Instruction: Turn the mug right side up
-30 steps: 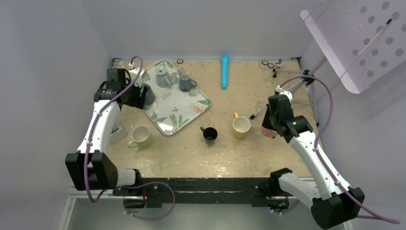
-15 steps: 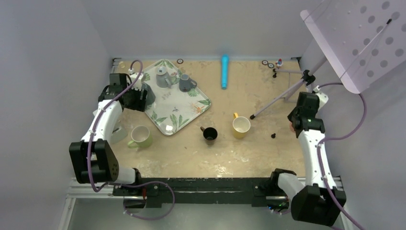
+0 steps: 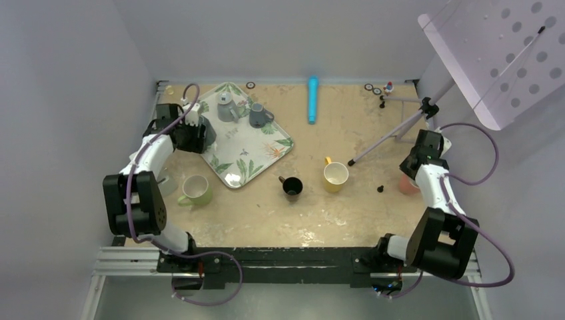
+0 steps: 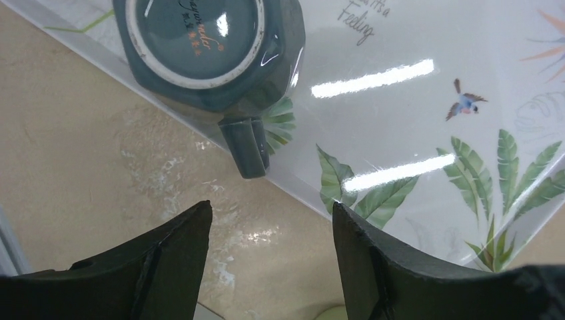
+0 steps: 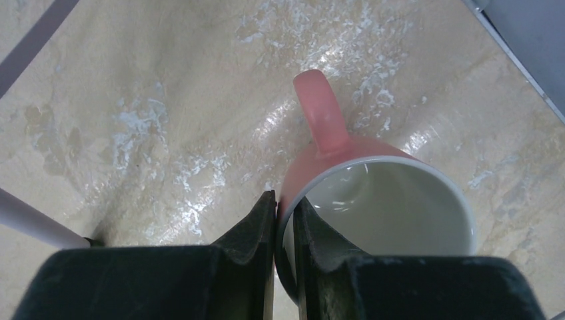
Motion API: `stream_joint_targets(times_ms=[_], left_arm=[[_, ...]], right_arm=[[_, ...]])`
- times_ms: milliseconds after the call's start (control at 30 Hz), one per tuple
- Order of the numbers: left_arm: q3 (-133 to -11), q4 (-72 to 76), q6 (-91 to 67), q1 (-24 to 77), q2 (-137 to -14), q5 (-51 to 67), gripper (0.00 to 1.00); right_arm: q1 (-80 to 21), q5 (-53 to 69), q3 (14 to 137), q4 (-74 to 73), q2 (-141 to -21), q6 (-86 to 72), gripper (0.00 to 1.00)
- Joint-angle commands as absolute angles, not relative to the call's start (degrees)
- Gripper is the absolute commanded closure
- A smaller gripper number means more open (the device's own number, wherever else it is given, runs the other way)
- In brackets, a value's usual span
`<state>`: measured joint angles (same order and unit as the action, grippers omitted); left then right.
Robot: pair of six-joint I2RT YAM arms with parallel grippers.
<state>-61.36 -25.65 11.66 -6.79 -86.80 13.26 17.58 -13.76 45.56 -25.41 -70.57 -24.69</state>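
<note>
A dark teal mug (image 4: 200, 40) stands upside down at the left corner of the leaf-patterned tray (image 4: 400, 133), its base facing up and its handle (image 4: 245, 147) pointing toward my left gripper (image 4: 271, 207). That gripper is open, and its fingertips are short of the handle with nothing between them. From above, the left gripper (image 3: 195, 137) hovers right beside the dark mug (image 3: 208, 131). At the table's right edge my right gripper (image 5: 284, 200) is shut on the rim of an upright pink mug (image 5: 346, 150), also seen from above (image 3: 408, 185).
On the tray (image 3: 266, 143) stand a grey jug (image 3: 226, 107) and a grey mug (image 3: 258, 115). A green mug (image 3: 195, 190), a small dark mug (image 3: 292, 187) and a yellow mug (image 3: 335, 177) stand upright mid-table. A blue tube (image 3: 312, 100) lies at the back; a stand's legs (image 3: 386, 140) slant right.
The right arm swung from mid-table to the right edge, carrying the pink mug. The left gripper shifted slightly beside the dark mug and its fingers narrowed a little.
</note>
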Motion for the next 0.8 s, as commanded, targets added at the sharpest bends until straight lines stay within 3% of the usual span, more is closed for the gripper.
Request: stream_joint_targets(times_ms=[0, 200, 300, 433, 600, 767], left_arm=[[-64.68, -21.71, 14.4, -7.09, -90.69, 12.79, 0.3], [-68.86, -22.81, 16.16, -7.08, -95.49, 12.61, 0.33], [-71.47, -23.63, 16.21, -7.05, -97.31, 12.96, 0.34], [-74.73, -25.61, 16.13, -7.05, -99.95, 12.48, 0.37], [-77.78, -29.34, 16.44, -7.03, -102.82, 12.49, 0.42], [-77.61, -31.8, 16.77, -6.93, -103.21, 13.27, 0.45]], right_arm=[[17.86, -13.1, 45.79, -19.85, -70.99, -24.39, 1.0], [17.98, -12.35, 46.54, -20.72, -69.94, -24.17, 0.97], [18.02, -12.05, 47.57, -21.95, -69.15, -23.84, 0.7], [17.99, -11.1, 48.69, -23.54, -67.2, -23.68, 0.48], [18.02, -10.39, 50.28, -26.46, -64.26, -23.28, 0.4], [18.02, -9.28, 53.0, -29.09, -61.73, -22.47, 0.39]])
